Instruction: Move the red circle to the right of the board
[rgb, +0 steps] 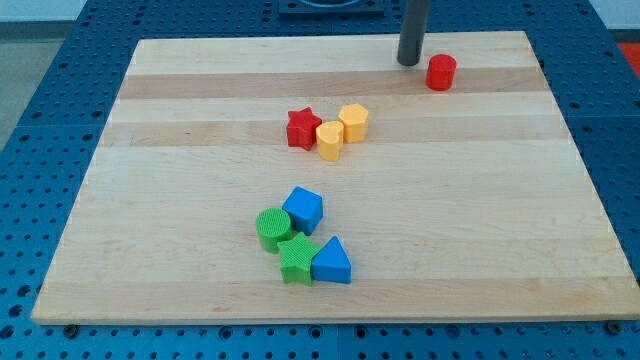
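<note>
Dark rod tip (409, 62), bare and gripping nothing, stood just left of small red plastic cylinder (441, 73) near wooden board (200, 260) top; best pushed squarely rightward, kept centred

Straight dark grey rod, smooth, round, my tip (408, 63) blunt

Bare board (520, 200) runs along the right edge. My tip (409, 62) stands just left of the red circle (441, 73), near the top edge.
</note>
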